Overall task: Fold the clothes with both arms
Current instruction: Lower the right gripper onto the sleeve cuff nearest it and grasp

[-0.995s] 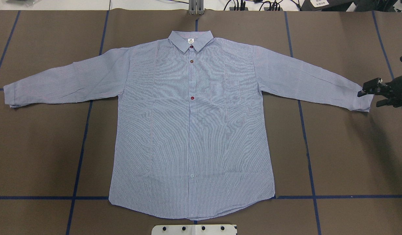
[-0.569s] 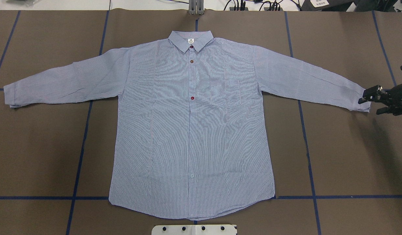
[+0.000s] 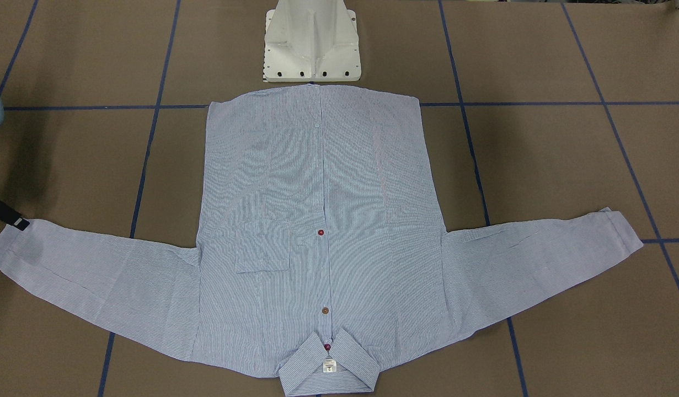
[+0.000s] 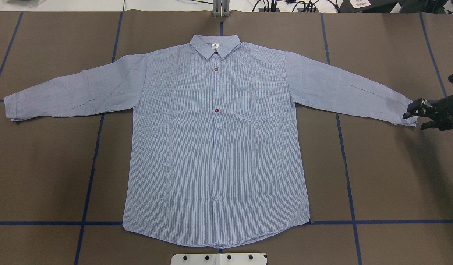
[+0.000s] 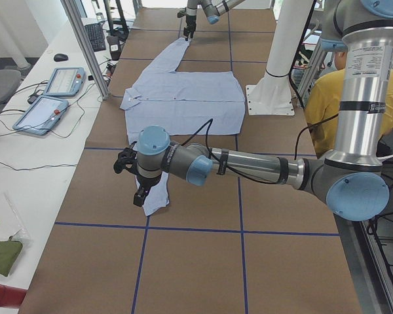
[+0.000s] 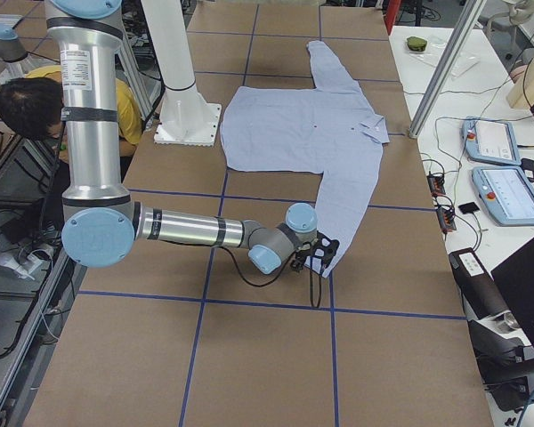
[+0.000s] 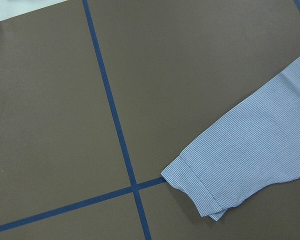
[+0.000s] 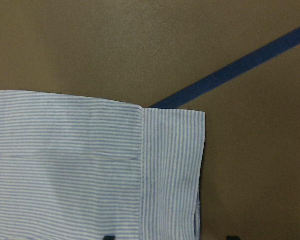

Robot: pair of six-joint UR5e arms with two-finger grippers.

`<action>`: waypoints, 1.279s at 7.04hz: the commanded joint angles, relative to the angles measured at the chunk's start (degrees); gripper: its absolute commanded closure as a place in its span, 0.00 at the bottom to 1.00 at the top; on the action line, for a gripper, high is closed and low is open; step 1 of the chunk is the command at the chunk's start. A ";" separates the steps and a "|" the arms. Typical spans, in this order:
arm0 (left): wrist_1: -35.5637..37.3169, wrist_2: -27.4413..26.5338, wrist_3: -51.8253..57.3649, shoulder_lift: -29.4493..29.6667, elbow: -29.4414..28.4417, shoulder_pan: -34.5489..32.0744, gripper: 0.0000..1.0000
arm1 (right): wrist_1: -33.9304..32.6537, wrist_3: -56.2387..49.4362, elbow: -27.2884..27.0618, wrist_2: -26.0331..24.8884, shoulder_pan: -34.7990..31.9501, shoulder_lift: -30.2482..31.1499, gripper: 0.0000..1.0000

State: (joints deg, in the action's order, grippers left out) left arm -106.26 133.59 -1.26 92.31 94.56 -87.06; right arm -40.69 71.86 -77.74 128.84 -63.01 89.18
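Right gripper (image 4: pixel 413 122) dipped closer to the cuff (image 4: pixel 406 104) of the shirt (image 4: pixel 219 154), jaws spread, nothing held, so a sleeve grab looks next; left gripper (image 5: pixel 139 195) open

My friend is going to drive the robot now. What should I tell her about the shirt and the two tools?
Right tool: open, at the cuff of the sleeve on the robot's right, not closed on it.
Left tool: near the other cuff; it is open.
Shirt: flat on the table, front up, sleeves spread wide, collar on the side away from the robot.
Done: nothing folded yet.
Left: probably grip both cuffs, fold the sleeves in, then fold the body.
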 commanded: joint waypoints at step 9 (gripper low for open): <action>0.00 0.00 0.12 -0.20 -0.17 -0.04 0.00 | -27.61 1.53 -14.18 3.44 -2.04 -19.06 1.00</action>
State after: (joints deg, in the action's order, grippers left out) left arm -106.26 133.59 -1.14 92.12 94.39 -87.06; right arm -58.44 73.32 -90.04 132.40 -65.43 77.74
